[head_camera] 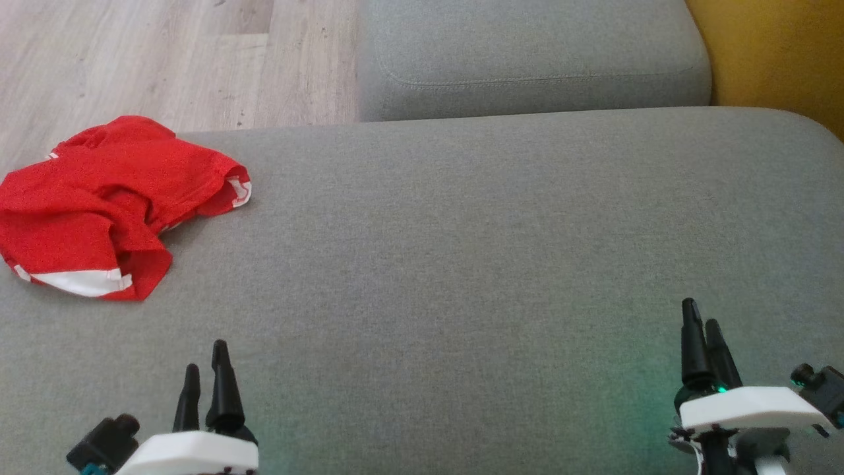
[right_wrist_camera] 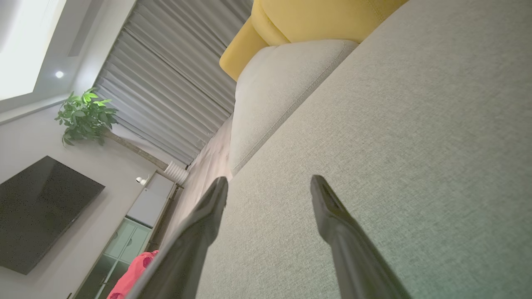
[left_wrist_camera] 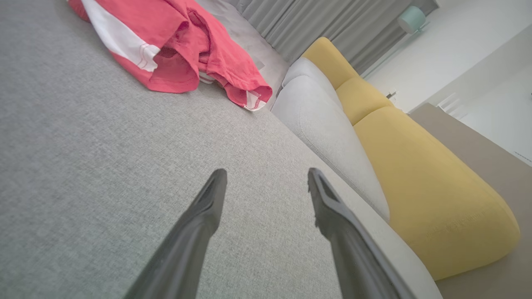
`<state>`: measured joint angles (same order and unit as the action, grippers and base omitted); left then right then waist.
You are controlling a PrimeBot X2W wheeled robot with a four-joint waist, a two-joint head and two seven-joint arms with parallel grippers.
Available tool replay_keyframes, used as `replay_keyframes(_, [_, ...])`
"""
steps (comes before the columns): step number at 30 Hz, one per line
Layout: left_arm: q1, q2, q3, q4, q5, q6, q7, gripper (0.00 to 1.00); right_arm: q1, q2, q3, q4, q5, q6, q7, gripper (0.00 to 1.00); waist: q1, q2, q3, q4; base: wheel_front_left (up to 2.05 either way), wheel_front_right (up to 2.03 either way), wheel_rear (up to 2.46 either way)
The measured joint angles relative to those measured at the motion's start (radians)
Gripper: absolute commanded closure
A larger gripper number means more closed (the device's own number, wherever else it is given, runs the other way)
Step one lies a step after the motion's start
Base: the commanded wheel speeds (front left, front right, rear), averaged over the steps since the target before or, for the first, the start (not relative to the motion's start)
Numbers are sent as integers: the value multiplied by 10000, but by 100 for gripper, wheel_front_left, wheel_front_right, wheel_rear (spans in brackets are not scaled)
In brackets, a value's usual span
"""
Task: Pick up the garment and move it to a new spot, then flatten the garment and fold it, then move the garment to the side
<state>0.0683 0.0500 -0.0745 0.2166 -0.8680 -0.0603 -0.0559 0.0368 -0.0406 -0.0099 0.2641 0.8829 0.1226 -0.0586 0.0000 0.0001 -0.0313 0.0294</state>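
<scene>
The garment point(head_camera: 105, 204) is red with white trim and lies crumpled at the far left of a grey cushion point(head_camera: 461, 251), partly over its far edge. In the left wrist view the garment point(left_wrist_camera: 174, 45) is ahead and to the upper left, well apart from the fingers. My left gripper point(head_camera: 206, 376) hovers low at the cushion's near edge, open and empty; its two fingers spread wide in the left wrist view point(left_wrist_camera: 266, 178). My right gripper point(head_camera: 700, 330) is at the lower right, also open and empty point(right_wrist_camera: 269, 185). A sliver of the garment point(right_wrist_camera: 133, 278) shows beside the right gripper's finger.
A second grey cushion point(head_camera: 527, 59) lies beyond the far edge, with a yellow cushion point(head_camera: 771, 53) at the top right. Wooden floor point(head_camera: 151, 59) lies past the cushion at the upper left. Curtains point(right_wrist_camera: 166, 83), a plant point(right_wrist_camera: 85, 116) and a dark screen point(right_wrist_camera: 41, 207) stand in the room.
</scene>
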Motion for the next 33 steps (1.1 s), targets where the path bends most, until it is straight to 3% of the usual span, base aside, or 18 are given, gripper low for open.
replay_keyframes(33, [249, 203, -748, 140, 3937, 339, -966, 0, 186, -2, 571, 71, -4362, 2, -932, 0, -1, 0, -113, 155, 0, 0, 0])
